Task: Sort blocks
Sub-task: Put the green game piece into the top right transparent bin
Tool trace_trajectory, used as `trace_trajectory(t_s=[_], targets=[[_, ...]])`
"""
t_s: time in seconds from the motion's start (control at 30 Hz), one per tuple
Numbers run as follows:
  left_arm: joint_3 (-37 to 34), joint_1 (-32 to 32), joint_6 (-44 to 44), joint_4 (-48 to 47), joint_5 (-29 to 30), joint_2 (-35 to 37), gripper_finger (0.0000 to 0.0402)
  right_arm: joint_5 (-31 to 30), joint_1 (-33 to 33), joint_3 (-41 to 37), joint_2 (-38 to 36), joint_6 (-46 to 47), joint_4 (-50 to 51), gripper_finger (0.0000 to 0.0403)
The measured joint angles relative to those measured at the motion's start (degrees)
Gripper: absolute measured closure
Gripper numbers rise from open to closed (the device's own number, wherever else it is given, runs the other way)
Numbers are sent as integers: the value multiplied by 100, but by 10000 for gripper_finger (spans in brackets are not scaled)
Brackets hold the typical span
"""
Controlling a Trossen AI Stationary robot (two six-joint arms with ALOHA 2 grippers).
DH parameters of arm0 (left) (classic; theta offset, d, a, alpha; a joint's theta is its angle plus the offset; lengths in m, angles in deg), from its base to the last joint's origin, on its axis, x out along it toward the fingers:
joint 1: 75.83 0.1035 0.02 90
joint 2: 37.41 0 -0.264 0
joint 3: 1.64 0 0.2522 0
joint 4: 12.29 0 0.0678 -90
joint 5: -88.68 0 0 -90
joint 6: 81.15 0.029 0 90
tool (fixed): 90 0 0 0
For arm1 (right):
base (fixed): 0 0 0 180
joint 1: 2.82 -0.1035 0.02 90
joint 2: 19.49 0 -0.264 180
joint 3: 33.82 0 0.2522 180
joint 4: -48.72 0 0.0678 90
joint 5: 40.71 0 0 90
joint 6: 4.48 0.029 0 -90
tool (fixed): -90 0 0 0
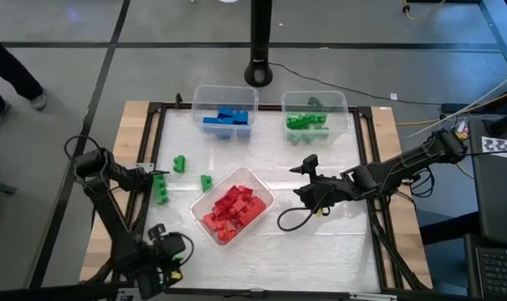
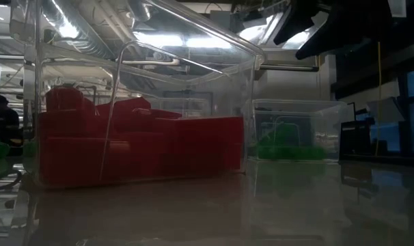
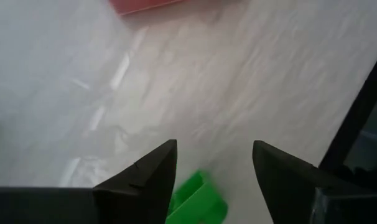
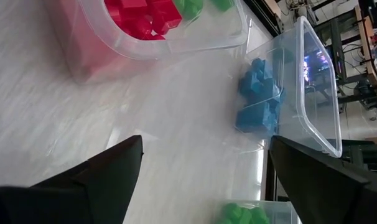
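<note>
Jaws of the left gripper (image 3: 213,180) stand partly open, astride a green block (image 3: 198,200) that lies low between the two fingers on the counter; whether either finger touches it cannot be told. In the high view this gripper (image 1: 157,186) sits at the lower left corner of the counter (image 1: 337,242), over the green block (image 1: 161,191).

Jaws of the right gripper (image 4: 204,180) stand wide open and empty, with bare counter between them. In the high view it (image 1: 304,180) hovers right of centre, between the red bin and the right rail.

Three more green blocks lie loose at centre left: one (image 1: 179,163) beside the left rail, one nearer the top, one (image 1: 206,181) just beside the red bin's left corner.

The bin of red blocks (image 1: 233,209) sits tilted at lower centre. The bin of blue blocks (image 1: 227,117) and the bin of green blocks (image 1: 308,122) stand side by side at the upper edge.

Open counter lies at lower right and in the middle band between the upper bins and the red bin. A black cable loop (image 1: 291,219) hangs from the right gripper just right of the red bin.
</note>
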State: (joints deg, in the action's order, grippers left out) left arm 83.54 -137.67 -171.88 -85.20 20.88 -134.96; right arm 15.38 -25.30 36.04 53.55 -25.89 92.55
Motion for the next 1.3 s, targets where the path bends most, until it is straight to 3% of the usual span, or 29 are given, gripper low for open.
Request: trace_trajectory(t_s=[0.17,0.33,0.5,0.67,1.17,1.3], targets=[[0,203,585,418,-269,-2,145,0,0,0,0,4,-2,49],[0,67,583,386,-643,-26,76,-2,0,0,0,9,-2,49],[2,-256,413,73,-689,-197,38,-2,0,0,0,9,-4,49],[2,-425,810,110,-682,-267,26,27,0,0,0,11,-2,49],[2,-464,703,620,-560,-306,25,-7,0,0,0,35,-5,49],[-40,-481,919,538,-755,-342,25,-13,0,0,0,37,-15,49]])
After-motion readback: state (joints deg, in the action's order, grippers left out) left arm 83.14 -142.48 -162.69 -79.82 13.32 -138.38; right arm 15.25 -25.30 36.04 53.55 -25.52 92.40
